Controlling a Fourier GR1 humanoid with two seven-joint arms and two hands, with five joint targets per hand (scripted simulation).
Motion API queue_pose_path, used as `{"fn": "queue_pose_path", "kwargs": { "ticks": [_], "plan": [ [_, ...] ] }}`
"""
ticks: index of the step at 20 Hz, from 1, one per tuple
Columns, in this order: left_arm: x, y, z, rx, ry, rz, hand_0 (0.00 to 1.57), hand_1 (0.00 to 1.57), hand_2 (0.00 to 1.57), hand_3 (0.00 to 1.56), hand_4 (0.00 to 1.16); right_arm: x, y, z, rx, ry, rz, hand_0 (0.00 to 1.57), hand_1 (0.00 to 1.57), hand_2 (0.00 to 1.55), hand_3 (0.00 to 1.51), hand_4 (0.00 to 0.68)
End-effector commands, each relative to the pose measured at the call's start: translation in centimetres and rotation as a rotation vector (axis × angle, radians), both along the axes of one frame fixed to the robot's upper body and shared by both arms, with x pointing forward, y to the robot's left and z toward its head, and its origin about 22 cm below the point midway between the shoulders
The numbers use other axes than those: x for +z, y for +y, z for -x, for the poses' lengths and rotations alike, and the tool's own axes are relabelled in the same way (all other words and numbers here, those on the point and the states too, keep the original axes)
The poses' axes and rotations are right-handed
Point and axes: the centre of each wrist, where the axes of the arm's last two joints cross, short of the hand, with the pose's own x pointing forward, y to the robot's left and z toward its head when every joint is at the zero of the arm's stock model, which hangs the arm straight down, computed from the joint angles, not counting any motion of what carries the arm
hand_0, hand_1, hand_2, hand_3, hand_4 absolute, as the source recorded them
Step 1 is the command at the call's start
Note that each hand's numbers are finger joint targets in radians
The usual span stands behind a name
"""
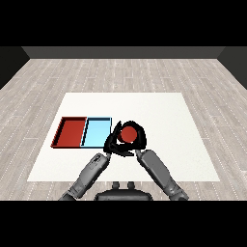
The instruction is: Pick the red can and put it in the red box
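Fingers of right hand [136,131] curl round red can [128,133], round top showing; left hand [114,143] fingers unclear.

A bare test room, this: pale wood-plank floor [120,72] running to dark walls [120,50] far beyond the right hand [137,137], and 1 plain white table [169,125] under it carrying a red tray [61,130] and light blue tray [96,131] off to its left.

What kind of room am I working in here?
Probably a bare test room, not a kitchen or workshop: a white table on pale wood-plank flooring, with dark walls behind. On the table lie only a red tray and a light blue tray; a red can is in my right hand.
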Motion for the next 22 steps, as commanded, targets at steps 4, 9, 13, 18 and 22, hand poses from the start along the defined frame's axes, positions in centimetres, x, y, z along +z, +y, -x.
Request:
{"fn": "queue_pose_path", "kwargs": {
  "ticks": [4, 9, 13, 18, 22],
  "plan": [
    [-0.6, -0.1, -0.8, -0.035, 0.016, 0.014, 0.00, 0.00, 0.00, 0.00, 0.00, 1.8, 1.8, -0.2, 0.024, 0.007, -0.003, 1.52, 1.52, 1.45, 1.40, 0.648],
    [0.2, -1.9, -0.2, 0.081, 0.013, 0.017, 0.00, 0.00, 0.00, 0.00, 0.66, 0.5, 2.4, 0.7, 0.011, -0.002, 0.023, 1.51, 1.51, 1.46, 1.40, 0.642],
    [0.6, -1.4, -1.4, 0.169, 0.066, 0.044, 1.57, 1.57, 1.57, 1.52, 1.13, -1.5, 1.7, 0.6, 0.022, -0.003, 0.013, 1.53, 1.53, 1.46, 1.39, 0.652],
    [-0.4, -1.6, -0.5, 0.207, 0.060, 0.010, 1.57, 1.57, 1.56, 1.48, 1.12, -2.0, 2.1, -0.2, 0.024, -0.011, 0.008, 1.49, 1.49, 1.44, 1.39, 0.651],
    [-2.0, 0.2, -1.5, 0.236, 0.034, 0.022, 1.57, 1.57, 1.55, 1.47, 1.13, -0.1, 1.5, 0.2, 0.012, -0.009, 0.003, 1.48, 1.48, 1.45, 1.39, 0.644]
  ]
}}
